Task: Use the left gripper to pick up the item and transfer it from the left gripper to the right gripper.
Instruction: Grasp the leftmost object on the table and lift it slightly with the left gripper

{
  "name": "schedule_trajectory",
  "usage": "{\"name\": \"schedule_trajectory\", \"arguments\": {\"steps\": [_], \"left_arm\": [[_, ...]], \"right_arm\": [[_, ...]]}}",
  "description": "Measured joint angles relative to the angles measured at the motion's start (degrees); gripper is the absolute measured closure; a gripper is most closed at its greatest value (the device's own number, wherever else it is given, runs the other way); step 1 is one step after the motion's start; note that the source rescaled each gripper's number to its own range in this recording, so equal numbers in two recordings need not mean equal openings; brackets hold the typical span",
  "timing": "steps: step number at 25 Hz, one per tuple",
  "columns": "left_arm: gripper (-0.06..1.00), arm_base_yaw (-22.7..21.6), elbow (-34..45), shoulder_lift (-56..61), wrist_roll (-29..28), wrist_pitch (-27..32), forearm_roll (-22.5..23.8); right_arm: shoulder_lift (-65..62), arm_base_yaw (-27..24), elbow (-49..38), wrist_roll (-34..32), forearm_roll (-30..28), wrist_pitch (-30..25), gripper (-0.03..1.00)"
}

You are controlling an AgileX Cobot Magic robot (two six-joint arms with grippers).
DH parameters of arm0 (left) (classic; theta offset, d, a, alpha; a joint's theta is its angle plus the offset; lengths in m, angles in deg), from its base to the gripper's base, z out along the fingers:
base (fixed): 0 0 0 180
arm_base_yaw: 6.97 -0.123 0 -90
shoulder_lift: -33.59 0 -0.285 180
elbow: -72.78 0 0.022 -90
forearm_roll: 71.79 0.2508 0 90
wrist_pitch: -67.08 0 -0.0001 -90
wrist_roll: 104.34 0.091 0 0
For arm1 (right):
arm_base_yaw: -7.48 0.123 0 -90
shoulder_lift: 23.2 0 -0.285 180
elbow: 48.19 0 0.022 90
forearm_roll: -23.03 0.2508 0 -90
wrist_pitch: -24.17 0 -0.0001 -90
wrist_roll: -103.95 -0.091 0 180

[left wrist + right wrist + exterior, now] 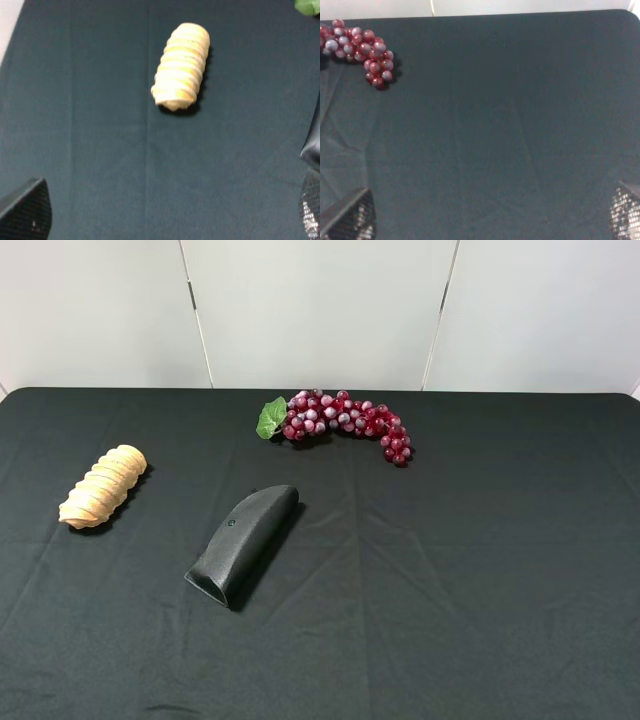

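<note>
The left claw point(167, 215) stands spread wide. Its two black fingers point(25, 212) sit at opposite edges of the wrist view with only bare cloth between them, and it grips nothing. The tan ridged bread-like roll point(181, 66) lies on the black cloth-covered worktop point(480, 570) ahead of this claw. It is beyond the fingertips and well apart from them, roughly in line with the gap, with its narrower end turned toward the claw. Near one finger of the left claw, the edge of a matte black curved handle-shaped piece point(243, 543) shows; it lies flat on the worktop, apart from the roll. The right claw point(487, 215) is likewise spread apart and holds nothing, its textured fingers point(350, 217) over bare cloth. Ahead of it and off to one side, well apart, lies a bunch of red grapes point(357, 50) with a green leaf point(271, 418).
</note>
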Motion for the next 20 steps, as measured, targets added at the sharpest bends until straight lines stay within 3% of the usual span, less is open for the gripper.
{"name": "schedule_trajectory", "arguments": {"steps": [11, 20], "left_arm": [[-0.04, 0.0, -18.9, -25.1, 0.0, 5.0, 4.5], [-0.04, 0.0, -24.1, -42.5, 0.0, 5.0, 4.5]], "right_arm": [[0.0, 0.0, 0.0, 0.0, 0.0, 0.1, -0.03], [0.0, 0.0, 0.0, 0.0, 0.0, 0.1, -0.03]]}}
